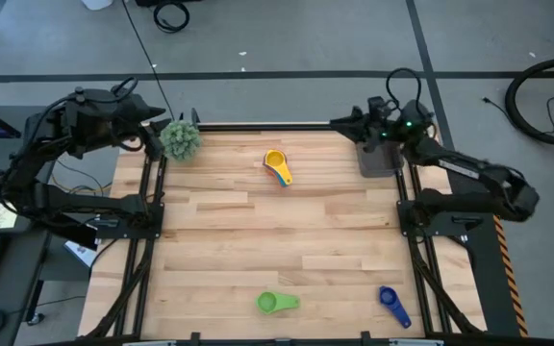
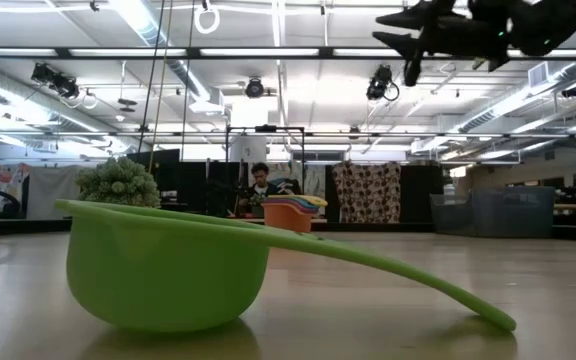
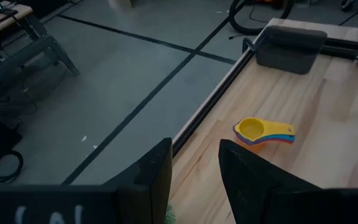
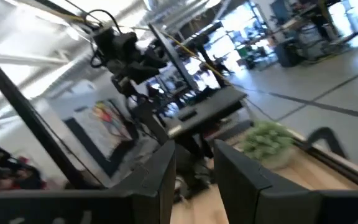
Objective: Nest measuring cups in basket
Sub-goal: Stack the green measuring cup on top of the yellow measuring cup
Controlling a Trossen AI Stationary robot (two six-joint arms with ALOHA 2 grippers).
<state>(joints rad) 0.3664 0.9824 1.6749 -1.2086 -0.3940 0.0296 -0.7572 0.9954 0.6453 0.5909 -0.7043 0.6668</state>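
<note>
— Behind the counter (image 1: 287, 240) stands a large hall with ceiling lamps and a patterned curtain. Can any writing be read?

— No, I find no readable label or brand on the things. A poster hangs at the far wall, but its marks are too blurred.

— Where are the measuring cups?

— A nested stack of cups (image 1: 277, 166), with the yellow one on top, lies near the far edge of the counter, about in the middle. The green cup (image 1: 277, 303) lies alone near the front edge, and the dark blue cup (image 1: 393, 305) lies to its right, also near the front edge.

— And the basket?

— The basket (image 1: 380, 158) sits at the far right corner of the counter, well apart from the stack.

— What about the arms?

— The left tool (image 1: 152, 135) hangs above the far left corner, just beside the fuzzy green plant ball (image 1: 181, 140). Its fingers (image 3: 148, 180) stand a little apart with nothing between them. The right tool (image 1: 346, 123) hangs at the far right corner, close to the basket. Its fingers (image 4: 154, 180) also stand a little apart and pinch nothing.
</note>
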